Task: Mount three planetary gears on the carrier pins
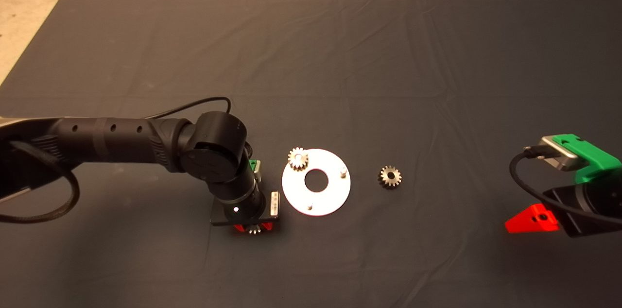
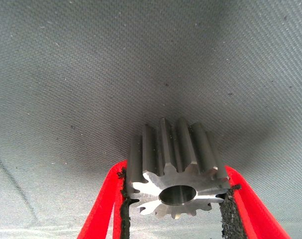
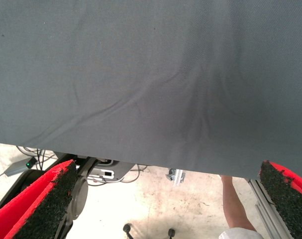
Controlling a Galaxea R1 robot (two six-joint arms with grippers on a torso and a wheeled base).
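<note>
The left gripper (image 2: pixel 173 199) pinched a small, stiff, likely slippery silvery toothed gear (image 2: pixel 174 169) across its teeth at lower centre; the right gripper (image 3: pixel 165 199) waited spread.

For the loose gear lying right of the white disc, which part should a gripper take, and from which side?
Take the loose gear across its toothed rim on two opposite sides, coming straight down from above. It lies flat on the mat with its hole up and open space all round. The idle right gripper seems nearer.
</note>
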